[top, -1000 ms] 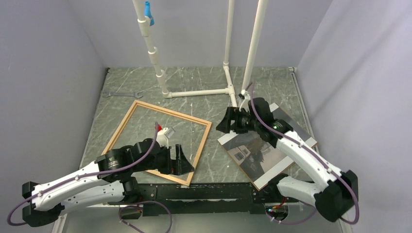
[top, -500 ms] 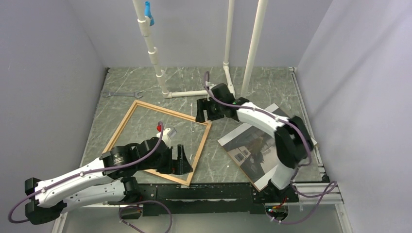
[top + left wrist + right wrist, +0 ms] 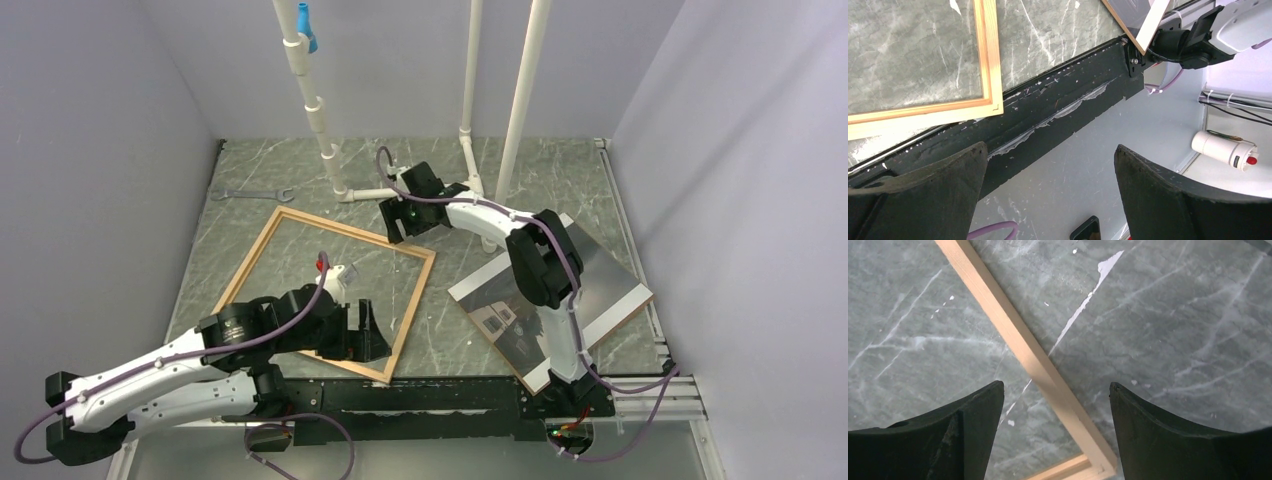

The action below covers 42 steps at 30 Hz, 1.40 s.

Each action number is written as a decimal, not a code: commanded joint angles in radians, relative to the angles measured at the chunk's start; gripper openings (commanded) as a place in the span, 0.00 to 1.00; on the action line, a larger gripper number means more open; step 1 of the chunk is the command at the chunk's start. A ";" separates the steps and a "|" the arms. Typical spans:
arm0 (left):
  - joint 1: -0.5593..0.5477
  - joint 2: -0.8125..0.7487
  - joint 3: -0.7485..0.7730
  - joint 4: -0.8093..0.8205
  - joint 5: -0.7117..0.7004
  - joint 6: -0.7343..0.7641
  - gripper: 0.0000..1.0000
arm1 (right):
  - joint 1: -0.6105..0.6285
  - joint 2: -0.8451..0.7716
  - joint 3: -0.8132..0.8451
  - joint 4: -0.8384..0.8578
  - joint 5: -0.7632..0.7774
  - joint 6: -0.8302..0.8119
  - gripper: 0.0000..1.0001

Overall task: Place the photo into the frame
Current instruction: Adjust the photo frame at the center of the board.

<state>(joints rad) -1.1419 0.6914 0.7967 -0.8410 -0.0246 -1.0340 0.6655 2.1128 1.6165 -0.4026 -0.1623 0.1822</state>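
Note:
The frame (image 3: 350, 230), thin light wooden strips, lies flat at the centre left of the table. The photo (image 3: 495, 302), a dark landscape print with a white border, lies face up to its right, partly under my right arm. My right gripper (image 3: 393, 224) is open and empty, hovering over the frame's far right strip (image 3: 1018, 345) close to its corner. My left gripper (image 3: 368, 335) is open and empty at the frame's near corner (image 3: 993, 102), over the table's front edge. A corner of the photo (image 3: 1140, 22) shows in the left wrist view.
A white pipe structure (image 3: 470, 130) stands at the back, its base pipes just behind my right gripper. A wrench (image 3: 250, 194) lies at the back left. A black rail (image 3: 1048, 115) runs along the table's near edge. Grey walls close in both sides.
My right arm has swung left, from over the photo's far corner to over the frame's far right strip. My left arm has hardly moved. Photo and frame lie as before.

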 commanded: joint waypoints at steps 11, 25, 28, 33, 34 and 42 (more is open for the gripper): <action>0.004 -0.066 -0.001 -0.031 -0.019 -0.012 0.99 | 0.052 0.107 0.056 -0.025 -0.030 -0.112 0.54; 0.004 -0.088 -0.013 -0.026 -0.041 -0.041 0.99 | 0.061 -0.139 -0.255 0.066 -0.034 -0.069 0.00; 0.004 -0.082 -0.010 -0.027 -0.046 -0.043 0.99 | 0.060 -0.175 -0.280 0.039 -0.006 -0.048 0.00; 0.004 -0.074 0.000 -0.044 -0.061 -0.050 0.99 | 0.059 -0.240 -0.326 0.008 -0.011 0.011 0.00; 0.004 -0.074 0.002 -0.052 -0.068 -0.054 0.99 | 0.060 -0.263 -0.344 0.005 -0.016 0.025 0.00; 0.004 -0.067 0.024 -0.125 -0.133 -0.073 0.99 | 0.061 -0.416 -0.489 -0.006 -0.046 0.148 0.00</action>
<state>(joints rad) -1.1419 0.6147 0.7841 -0.9207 -0.1066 -1.0756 0.7341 1.7996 1.1847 -0.4023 -0.1967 0.1825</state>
